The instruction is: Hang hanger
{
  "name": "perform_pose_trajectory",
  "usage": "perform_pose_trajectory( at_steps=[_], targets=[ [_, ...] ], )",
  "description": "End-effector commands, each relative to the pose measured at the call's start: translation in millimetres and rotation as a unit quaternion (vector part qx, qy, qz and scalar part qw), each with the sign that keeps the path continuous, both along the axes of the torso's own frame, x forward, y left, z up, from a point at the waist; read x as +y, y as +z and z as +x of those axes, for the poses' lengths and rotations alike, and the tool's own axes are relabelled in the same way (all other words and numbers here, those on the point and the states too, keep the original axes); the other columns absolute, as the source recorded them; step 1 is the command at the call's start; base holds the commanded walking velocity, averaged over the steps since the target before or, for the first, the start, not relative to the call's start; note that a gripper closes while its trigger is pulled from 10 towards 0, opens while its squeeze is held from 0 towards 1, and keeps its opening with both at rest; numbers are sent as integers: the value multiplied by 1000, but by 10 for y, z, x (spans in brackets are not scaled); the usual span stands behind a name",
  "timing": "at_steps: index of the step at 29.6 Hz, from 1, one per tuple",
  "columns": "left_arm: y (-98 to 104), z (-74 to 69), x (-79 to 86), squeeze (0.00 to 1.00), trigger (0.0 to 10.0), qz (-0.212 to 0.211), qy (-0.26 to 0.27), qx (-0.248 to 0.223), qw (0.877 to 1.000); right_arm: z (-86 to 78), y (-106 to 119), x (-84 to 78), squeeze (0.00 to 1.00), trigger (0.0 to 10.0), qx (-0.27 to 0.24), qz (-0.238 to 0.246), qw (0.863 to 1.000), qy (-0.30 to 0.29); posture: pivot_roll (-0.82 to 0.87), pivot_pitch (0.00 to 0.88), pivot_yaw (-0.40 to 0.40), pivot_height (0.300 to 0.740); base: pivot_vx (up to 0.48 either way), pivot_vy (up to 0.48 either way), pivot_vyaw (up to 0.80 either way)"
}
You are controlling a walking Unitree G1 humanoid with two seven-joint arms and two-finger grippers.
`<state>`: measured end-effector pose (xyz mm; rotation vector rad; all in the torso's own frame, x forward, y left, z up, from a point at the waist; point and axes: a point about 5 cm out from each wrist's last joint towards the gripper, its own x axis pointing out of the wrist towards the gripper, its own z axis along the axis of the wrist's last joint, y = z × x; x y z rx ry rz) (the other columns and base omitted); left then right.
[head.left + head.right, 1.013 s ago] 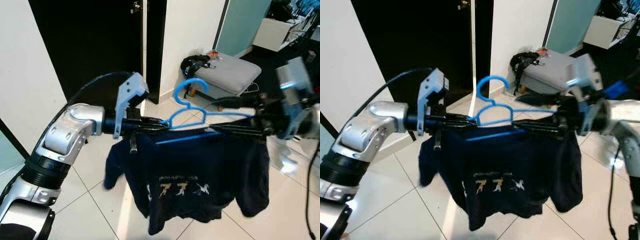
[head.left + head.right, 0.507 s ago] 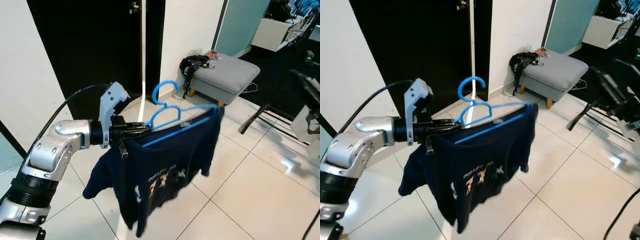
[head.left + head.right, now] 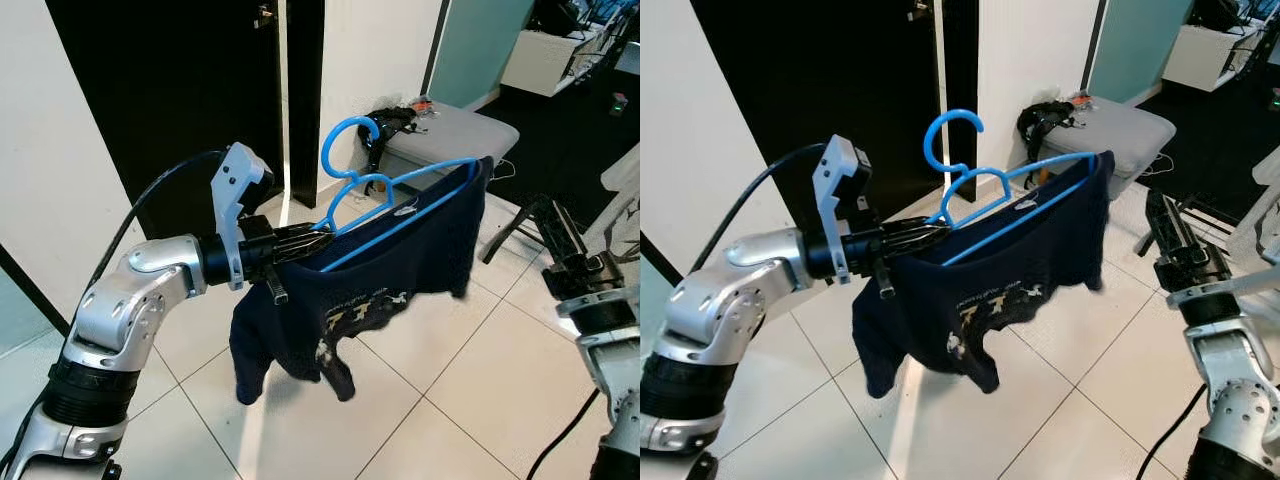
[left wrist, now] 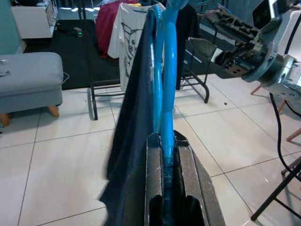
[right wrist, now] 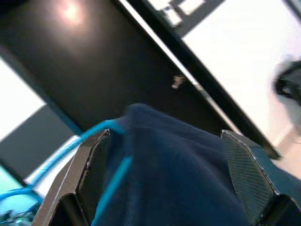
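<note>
Carrying step, hanging not yet done: blue plastic hanger (image 3: 395,205) with dark navy printed T-shirt (image 3: 390,290) draped on it, held aloft above the white tiled floor (image 3: 480,380) in front of the black door (image 3: 170,90). Left claw (image 3: 305,242) clamped tight on the hanger's near arm, hook (image 3: 350,145) upright and free; right claw (image 3: 1170,235) apart from the shirt's far edge, fingers (image 5: 244,165) spread wide, gripping nothing. Next, by judgement: travel toward the clothes rack (image 4: 141,56) with shirts, then hook raised over its rail.

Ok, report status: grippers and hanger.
Left gripper shut on blue hanger, navy shirt draped on it. Right gripper open, apart from hanger. Not hung yet. Grey ottoman ahead.
</note>
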<state>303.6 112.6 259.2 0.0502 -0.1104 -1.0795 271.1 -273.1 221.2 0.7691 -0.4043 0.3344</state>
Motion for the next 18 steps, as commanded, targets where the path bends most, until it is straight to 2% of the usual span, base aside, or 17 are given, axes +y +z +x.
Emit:
perform_pose_trajectory(
  at_steps=[1, 2, 5, 6, 8, 13, 18],
  targets=[
    [108, -38, -77, 0, 10000, -8, -15, -22, 1000, -43, 82, 126, 0, 10000, -23, -5, 999, 38, -72, 97, -21, 740, 0, 0, 0],
    [128, -41, -104, 0, 10000, -13, -15, -23, 1000, -72, 124, 204, 0, 10000, -31, -8, 998, 57, -75, 98, -20, 740, 0, 0, 0],
    [128, -41, -104, 0, 10000, -13, -15, -23, 1000, -72, 124, 204, 0, 10000, -31, -8, 998, 57, -75, 98, -20, 740, 0, 0, 0],
    [140, -44, -120, 0, 10000, -17, -14, -24, 999, -92, 149, 252, 0, 10000, -34, -9, 997, 67, -75, 98, -20, 740, 0, 0, 0],
    [180, -65, -165, 0, 10000, -25, -20, -27, 999, -45, 121, 303, 0, 10000, -1, -29, 998, 57, -82, 97, -18, 740, 0, 0, 0],
    [199, -78, -191, 0, 10000, -28, -25, -29, 999, -7, 101, 320, 0, 10000, 17, -38, 998, 49, -85, 96, -19, 740, 0, 0, 0],
    [207, -89, -207, 0, 10000, -29, -28, -30, 999, 55, 95, 304, 0, 10000, 23, -14, 999, 23, -82, 96, -21, 740, 0, 0, 0]
  ],
)
